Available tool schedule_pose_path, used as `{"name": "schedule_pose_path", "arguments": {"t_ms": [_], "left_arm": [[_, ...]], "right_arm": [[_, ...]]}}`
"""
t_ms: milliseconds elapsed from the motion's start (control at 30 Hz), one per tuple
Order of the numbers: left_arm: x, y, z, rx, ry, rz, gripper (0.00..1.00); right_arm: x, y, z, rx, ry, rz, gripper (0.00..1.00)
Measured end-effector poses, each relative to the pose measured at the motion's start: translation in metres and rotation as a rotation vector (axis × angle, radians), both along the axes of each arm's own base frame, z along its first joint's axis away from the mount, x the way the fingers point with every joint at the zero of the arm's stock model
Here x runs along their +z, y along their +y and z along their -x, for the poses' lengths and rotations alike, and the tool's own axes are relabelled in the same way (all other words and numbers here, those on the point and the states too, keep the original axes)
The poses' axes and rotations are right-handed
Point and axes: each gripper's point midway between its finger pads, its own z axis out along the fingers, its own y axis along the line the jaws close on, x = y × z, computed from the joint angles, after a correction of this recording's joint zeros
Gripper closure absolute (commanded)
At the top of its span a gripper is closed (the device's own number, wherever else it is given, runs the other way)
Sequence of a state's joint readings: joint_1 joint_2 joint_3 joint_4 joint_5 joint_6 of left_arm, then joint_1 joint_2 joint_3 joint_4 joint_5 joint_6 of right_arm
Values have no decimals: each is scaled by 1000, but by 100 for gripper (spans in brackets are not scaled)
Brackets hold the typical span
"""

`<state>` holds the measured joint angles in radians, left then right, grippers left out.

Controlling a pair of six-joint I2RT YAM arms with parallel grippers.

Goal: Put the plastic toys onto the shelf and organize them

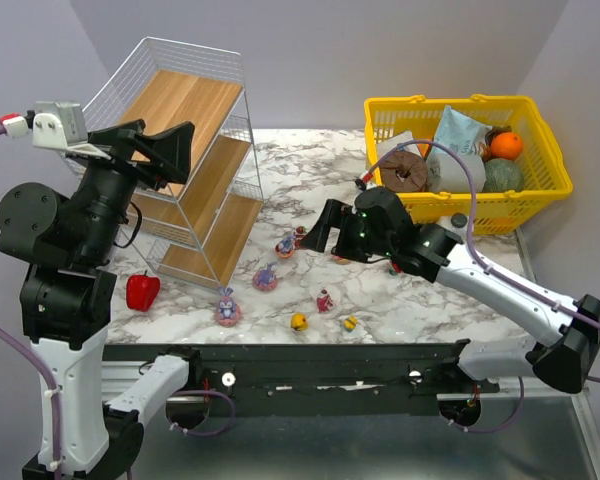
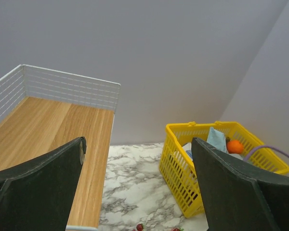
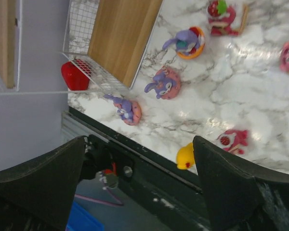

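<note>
Confirm the right hand (image 1: 318,230) spread fully open and empty, well above the tabletop (image 1: 410,300) and the plastic toys (image 3: 166,83). Confirm the left hand (image 1: 165,142) wide open, gripping nothing, raised near the top board of the shelf (image 1: 195,170). Note the toys scattered on the tabletop in front of the shelf, with none visible on any board. Select one figurine, probably the nearest purple bunny (image 1: 285,243); centre it in the open right hand, descend straight, close on the round base rather than the ears. Avoid nudging the yellow ducks (image 1: 298,321). Leave the red bell pepper (image 1: 142,290) and yellow basket (image 1: 500,205) untouched.
</note>
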<state>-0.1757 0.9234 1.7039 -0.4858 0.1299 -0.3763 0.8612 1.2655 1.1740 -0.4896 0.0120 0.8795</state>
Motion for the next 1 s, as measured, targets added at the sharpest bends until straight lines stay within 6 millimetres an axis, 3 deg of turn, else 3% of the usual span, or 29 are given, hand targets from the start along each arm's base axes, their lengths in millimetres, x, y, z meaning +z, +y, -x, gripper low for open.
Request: {"name": "schedule_pose_path", "arguments": {"t_ms": [100, 367, 500, 667, 1000], "left_arm": [[-6, 6, 8, 21, 23, 52, 1], [-22, 13, 18, 42, 80, 168, 1], [-30, 12, 20, 34, 109, 200, 1], [-41, 7, 20, 16, 140, 215, 1], [-43, 6, 24, 12, 143, 219, 1]], "right_arm": [[-15, 18, 3, -66, 94, -38, 4], [-69, 87, 0, -133, 284, -8, 32], [-93, 109, 0, -139, 311, 43, 41], [-103, 118, -9, -162, 297, 84, 52], [-128, 112, -16, -201, 282, 183, 55]]}}
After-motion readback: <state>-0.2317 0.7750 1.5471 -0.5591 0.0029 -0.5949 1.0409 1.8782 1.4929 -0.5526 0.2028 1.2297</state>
